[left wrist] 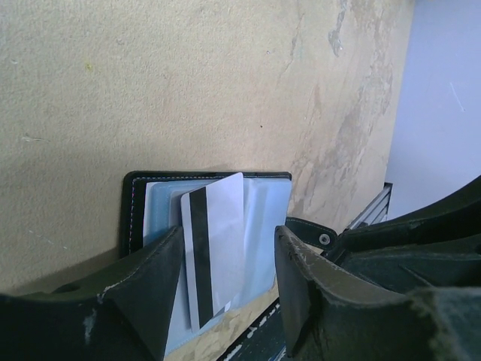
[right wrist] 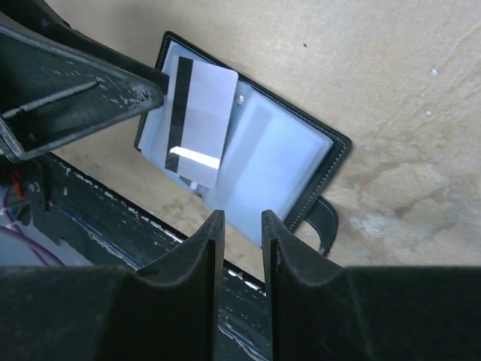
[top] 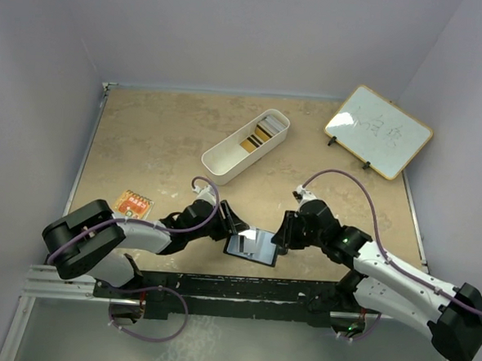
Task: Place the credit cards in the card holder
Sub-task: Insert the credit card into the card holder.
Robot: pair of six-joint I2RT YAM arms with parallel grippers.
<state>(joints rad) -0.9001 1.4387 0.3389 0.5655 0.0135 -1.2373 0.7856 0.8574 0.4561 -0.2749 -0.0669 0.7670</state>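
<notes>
The step in hand looked to be seating a single card in the card holder (right wrist: 282, 154), which lay spread open and flat on the worktop (top: 162, 135), just past the tips of both sets of jaws, its snap tab (right wrist: 327, 218) poking out on the side nearer the right jaws. One white card (left wrist: 222, 241) with a black stripe lay slanted on the page beneath the left jaws. Whether any of its edge had entered a pocket could not be told from these views. The left jaws stood parted wider than the card and straddled it from above, gripping nothing. One of their tips came close to the card's striped corner, though contact was unclear. The right jaws were parted by only a narrow slit with nothing between them, and hung over the holder's near edge beside the tab. The next move probably called for squaring the card to the pocket mouth and pushing it in along the page, with the right jaws pressing the holder down so that it did not slide. Counted: one card holder, one card on it, and one stack of the credit cards (top: 264, 130) well beyond both jaws in one white tray (top: 226, 157), too tightly packed to number. Also present were one whiteboard (top: 378, 131) beyond the right jaws and one small orange item (top: 133, 203) outside the left jaws.
</notes>
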